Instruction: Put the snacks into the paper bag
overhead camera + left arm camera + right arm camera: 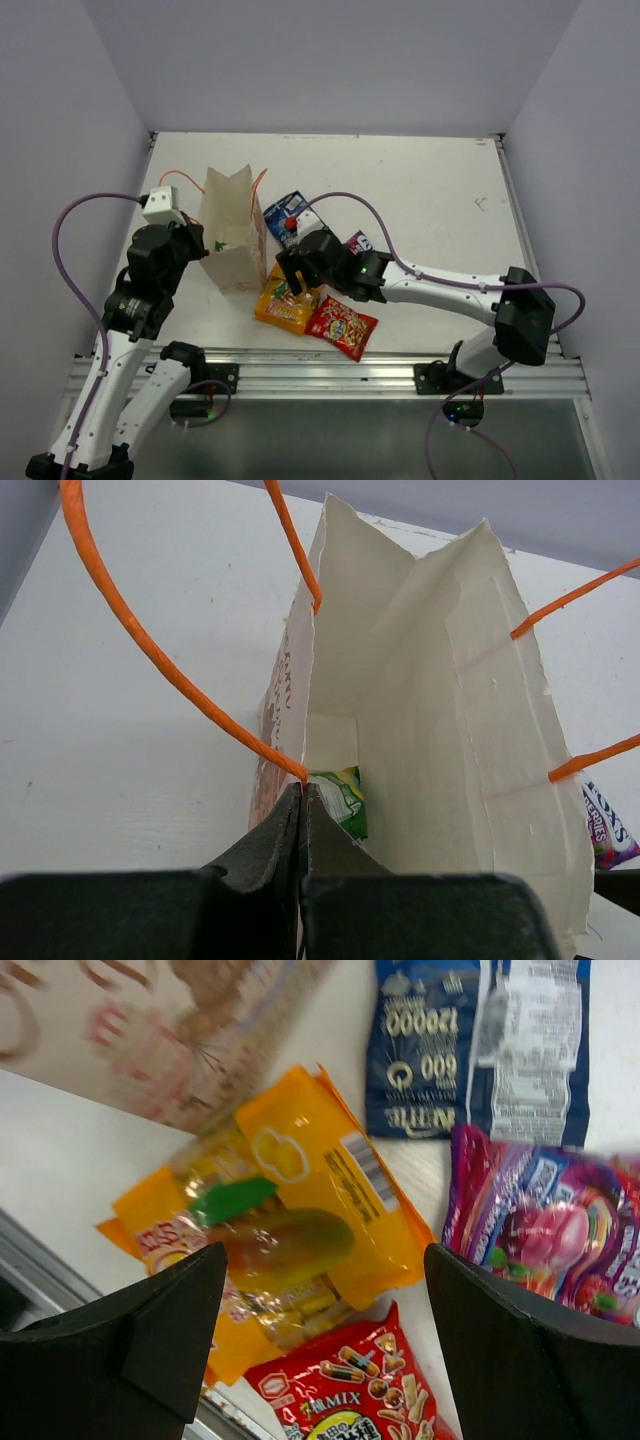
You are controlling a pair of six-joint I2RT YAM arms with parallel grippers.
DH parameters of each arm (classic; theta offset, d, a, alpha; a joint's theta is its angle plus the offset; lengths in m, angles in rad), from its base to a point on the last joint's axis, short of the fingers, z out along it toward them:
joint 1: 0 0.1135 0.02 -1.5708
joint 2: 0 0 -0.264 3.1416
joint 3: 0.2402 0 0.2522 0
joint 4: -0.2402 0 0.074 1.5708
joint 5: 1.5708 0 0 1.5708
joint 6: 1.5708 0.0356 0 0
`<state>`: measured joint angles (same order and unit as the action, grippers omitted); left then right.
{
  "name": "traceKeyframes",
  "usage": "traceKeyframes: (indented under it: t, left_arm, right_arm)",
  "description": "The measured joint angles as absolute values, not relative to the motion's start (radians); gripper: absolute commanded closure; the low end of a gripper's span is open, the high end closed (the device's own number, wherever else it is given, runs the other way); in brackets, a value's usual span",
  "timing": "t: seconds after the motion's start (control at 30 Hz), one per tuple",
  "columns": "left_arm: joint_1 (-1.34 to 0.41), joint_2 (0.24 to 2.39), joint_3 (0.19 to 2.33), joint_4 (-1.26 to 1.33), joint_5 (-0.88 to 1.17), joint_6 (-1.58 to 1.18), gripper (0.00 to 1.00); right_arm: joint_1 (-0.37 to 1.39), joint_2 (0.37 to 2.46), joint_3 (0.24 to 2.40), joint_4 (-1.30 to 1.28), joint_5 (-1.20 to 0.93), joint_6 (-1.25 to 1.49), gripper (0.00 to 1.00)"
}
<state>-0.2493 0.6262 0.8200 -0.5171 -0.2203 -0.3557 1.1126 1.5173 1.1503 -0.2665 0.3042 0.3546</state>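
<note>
The left gripper (302, 796) is pressed together on the rim of the paper bag (232, 238), pinching the bag's wall just where an orange string handle (150, 650) meets the paper. The bag stands upright with its mouth open, toward the left edge of the table (430, 195), about midway between the near and far edges. The green-white packet (341, 798) lies inside it at the bottom. The right gripper (325, 1260) is spread wide, its fingers (130, 1345) on either side of the orange-yellow packet (300, 1210), which lies flat beside the bag's right foot, toward the near edge; whether the fingertips touch the packet cannot be told. The red packet (342, 329) lies against the orange-yellow one on its right, at the near edge. The blue packet (289, 211) lies farther back, just right of the bag, and the purple-pink packet (550, 1230) lies beside it, partly hidden under the right arm in the top view.
</note>
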Motion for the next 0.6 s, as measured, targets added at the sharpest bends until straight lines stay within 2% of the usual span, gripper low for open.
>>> traceKeyframes:
  t: [0.33, 0.43, 0.5, 0.53, 0.6]
  left_arm:
    - [-0.249, 0.626, 0.820, -0.517, -0.220, -0.355, 1.00]
    - [-0.249, 0.626, 0.820, -0.517, -0.220, -0.355, 1.00]
    - [-0.249, 0.626, 0.820, -0.517, -0.220, -0.355, 1.00]
    - [-0.249, 0.626, 0.820, -0.517, -0.220, -0.355, 1.00]
    - [-0.249, 0.626, 0.820, -0.517, -0.220, -0.355, 1.00]
  right_arm:
    - [1.113, 1.573, 1.024, -0.236, 0.392, 0.496, 0.17]
    - [1.113, 1.631, 1.015, -0.210, 0.390, 0.527, 0.19]
    - [1.112, 1.658, 1.006, -0.185, 0.382, 0.552, 0.32]
    - [1.113, 1.665, 1.006, -0.171, 0.377, 0.563, 0.47]
    - [1.112, 1.667, 1.006, -0.159, 0.379, 0.572, 0.67]
